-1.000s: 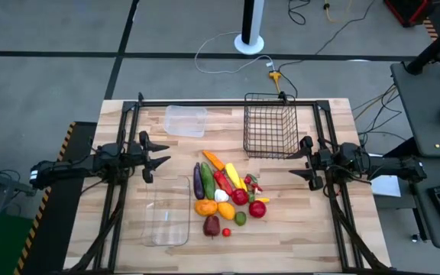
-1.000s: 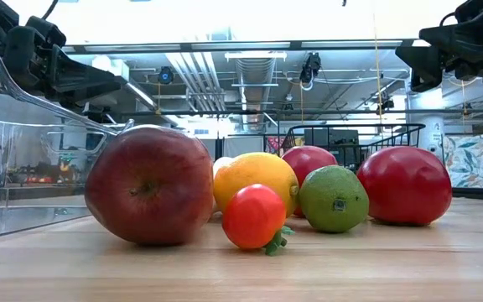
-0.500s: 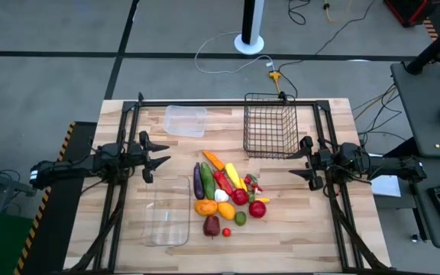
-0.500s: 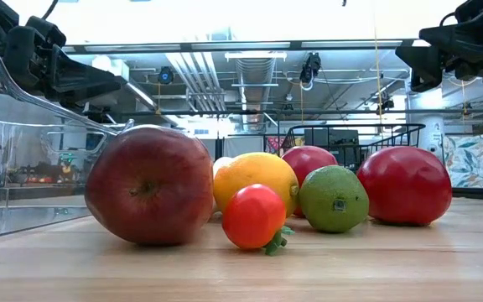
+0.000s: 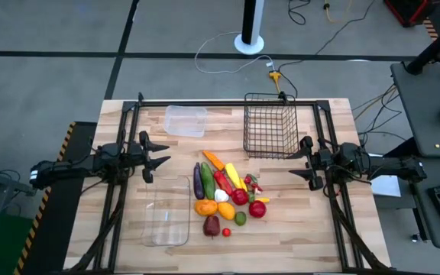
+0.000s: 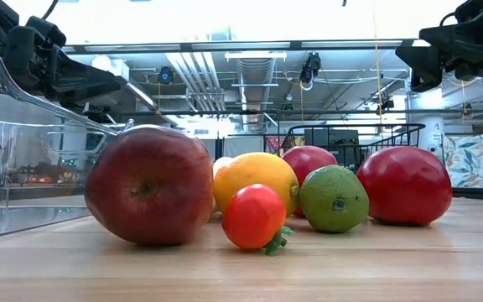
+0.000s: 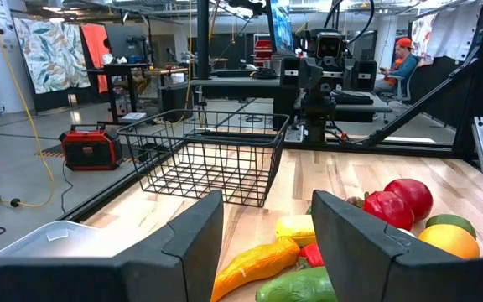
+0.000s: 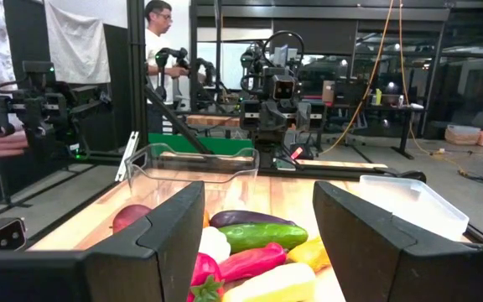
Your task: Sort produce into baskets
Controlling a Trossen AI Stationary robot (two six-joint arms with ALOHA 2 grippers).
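Produce (image 5: pixel 226 197): heaped mid-table; eggplant (image 5: pixel 198 181), cucumber (image 5: pixel 207 180) at the pile's 10 o'clock, carrot at its 11 o'clock, apple at its 7 o'clock.
Wire basket (image 5: pixel 270 125): 1 o'clock of pile, holds nothing.
Tub (image 5: pixel 185 121): 11 o'clock of pile.
Tray (image 5: pixel 167 211): just off pile's 9 o'clock side.
My left gripper (image 5: pixel 156 159): 9 o'clock, off the table, fingers apart, holding nothing.
My right gripper (image 5: pixel 299 163): 3 o'clock, fingers apart, holding nothing.
Person (image 8: pixel 159 33): beyond table, right wrist view.
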